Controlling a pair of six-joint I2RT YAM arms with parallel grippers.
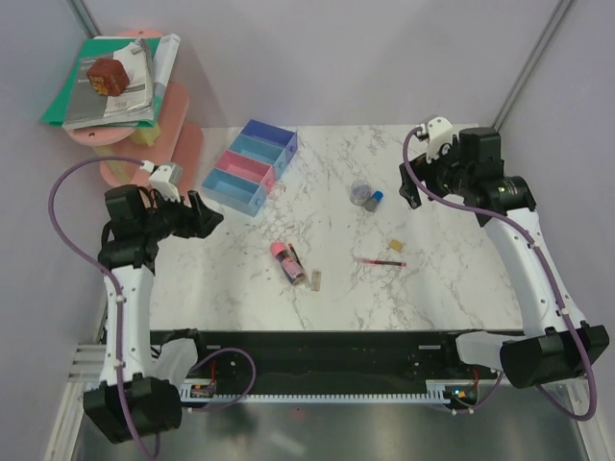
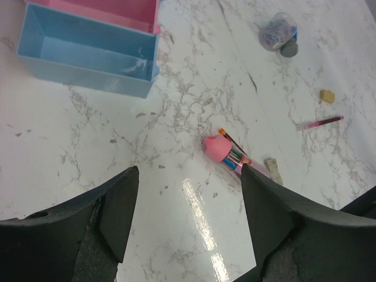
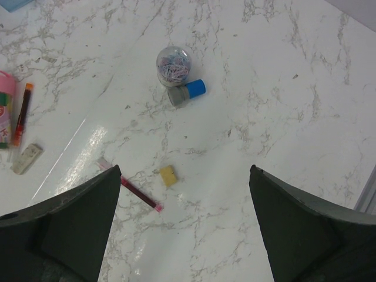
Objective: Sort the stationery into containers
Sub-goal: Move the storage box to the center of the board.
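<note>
The containers [image 1: 231,200], four joined trays in light blue, pink and darker blue, stand at the back left; the nearest light blue one [image 2: 82,79] looks empty. The stationery lies loose on the marble: a pink-capped tube [image 1: 286,259] [image 2: 218,147] with a tan block [image 1: 313,280] beside it, a thin red pen [image 1: 380,260] [image 3: 140,195], a yellow-tan block [image 1: 394,246] [image 3: 168,175], a clear round jar [image 1: 360,189] [image 3: 174,63] and a grey blue-capped cylinder [image 1: 374,201] [image 3: 187,92]. My left gripper [image 1: 207,216] [image 2: 189,170] hovers open near the trays. My right gripper [image 1: 411,184] [image 3: 185,170] hangs open, holding nothing.
A tiered pink round shelf [image 1: 178,134] stands off the table's back left, topped by stacked books and papers [image 1: 125,91] with a brown block [image 1: 108,75]. Grey walls close in the back and sides. A dark rail [image 1: 317,360] runs along the near edge.
</note>
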